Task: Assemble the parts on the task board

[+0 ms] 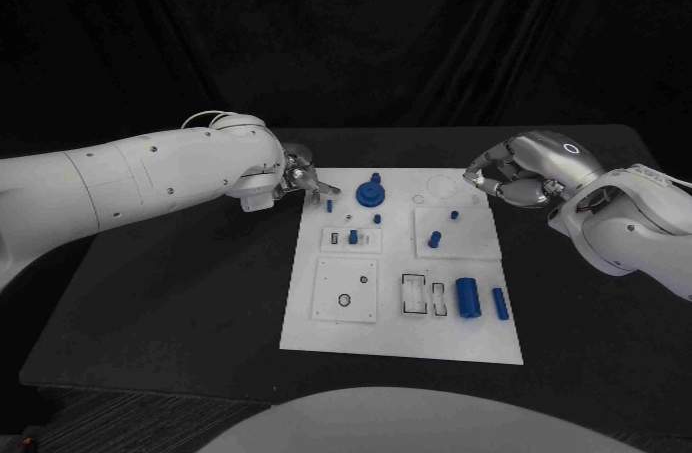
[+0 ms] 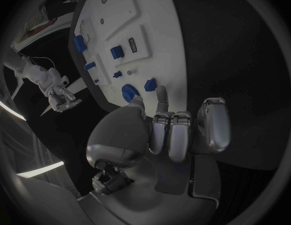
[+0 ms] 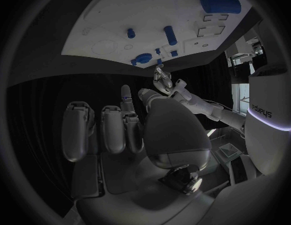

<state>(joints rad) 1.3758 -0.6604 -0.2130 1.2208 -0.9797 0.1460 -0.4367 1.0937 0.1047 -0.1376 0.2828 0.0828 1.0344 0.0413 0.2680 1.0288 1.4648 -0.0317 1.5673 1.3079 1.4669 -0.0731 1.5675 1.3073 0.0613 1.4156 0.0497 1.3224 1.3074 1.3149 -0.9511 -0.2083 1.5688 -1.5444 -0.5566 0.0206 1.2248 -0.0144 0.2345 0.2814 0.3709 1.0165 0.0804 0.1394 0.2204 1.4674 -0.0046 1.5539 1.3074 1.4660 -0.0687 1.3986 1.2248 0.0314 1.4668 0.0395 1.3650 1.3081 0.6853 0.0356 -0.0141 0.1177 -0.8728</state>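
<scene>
Approach phase, judged: left hand (image 1: 299, 179) empty, fingers curled, just short of small rectangular blue part (image 1: 371, 189) on task board (image 1: 404, 335). Right hand (image 1: 508, 181) curled, empty, beside board's far corner. Next: open L fingers, reach fwd, pinch part.

The white task board (image 1: 411, 343) lies flat mid-table, small blue parts (image 1: 467, 296) scattered across its recesses

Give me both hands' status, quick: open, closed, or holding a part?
Left hand: fingers curled in, nothing visibly held, at the task board's far left corner.
Right hand: fingers curled, nothing visible in it.
</scene>
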